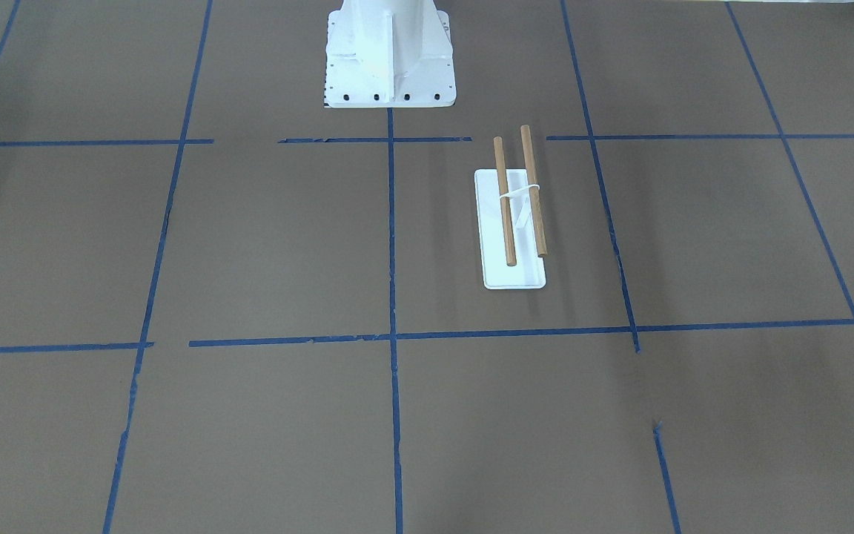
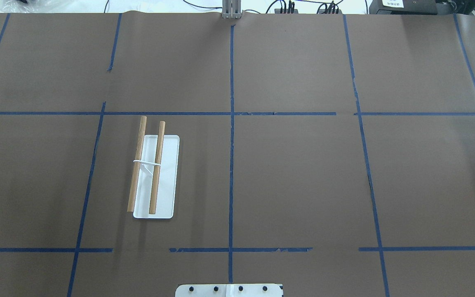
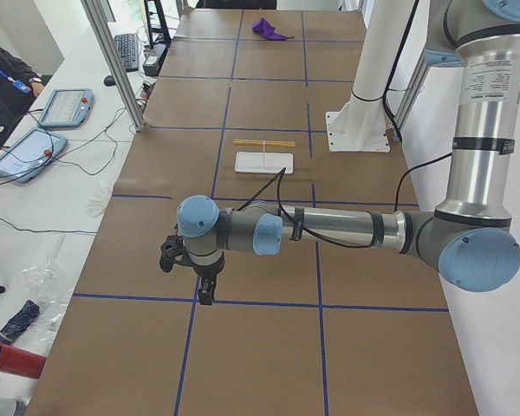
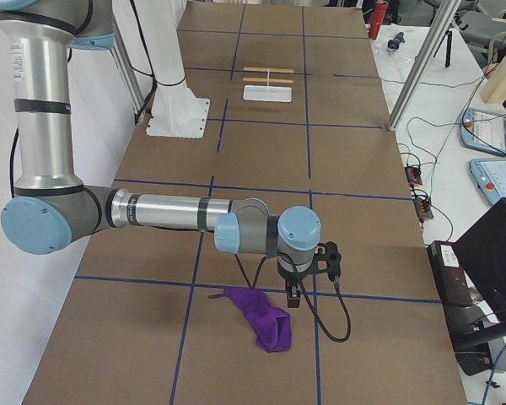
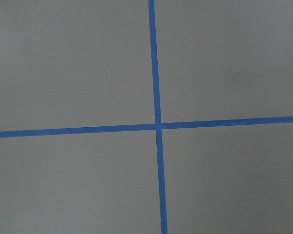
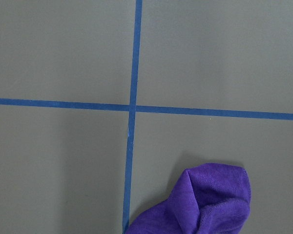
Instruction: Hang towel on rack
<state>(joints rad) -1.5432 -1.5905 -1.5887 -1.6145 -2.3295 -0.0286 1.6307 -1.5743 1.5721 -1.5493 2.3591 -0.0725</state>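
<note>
The rack (image 1: 516, 276) has a flat white base and two brown wooden rods. It stands on the brown table on the robot's left half and also shows in the overhead view (image 2: 166, 177) and both side views (image 3: 264, 162) (image 4: 268, 93). Nothing hangs on it. The purple towel (image 4: 266, 322) lies crumpled on the table at the robot's far right end, also seen small in the left side view (image 3: 270, 29) and in the right wrist view (image 6: 205, 204). My right gripper (image 4: 293, 297) hovers just beside and above the towel; I cannot tell its state. My left gripper (image 3: 206, 290) hangs over bare table at the far left end; I cannot tell its state.
The white bolted robot pedestal (image 1: 390, 59) stands at the table's middle rear edge. Blue tape lines grid the brown table. Metal posts (image 3: 113, 61) and tablets (image 3: 65, 108) are beyond the table's far edge, and a laptop (image 4: 489, 253) sits there at the right end.
</note>
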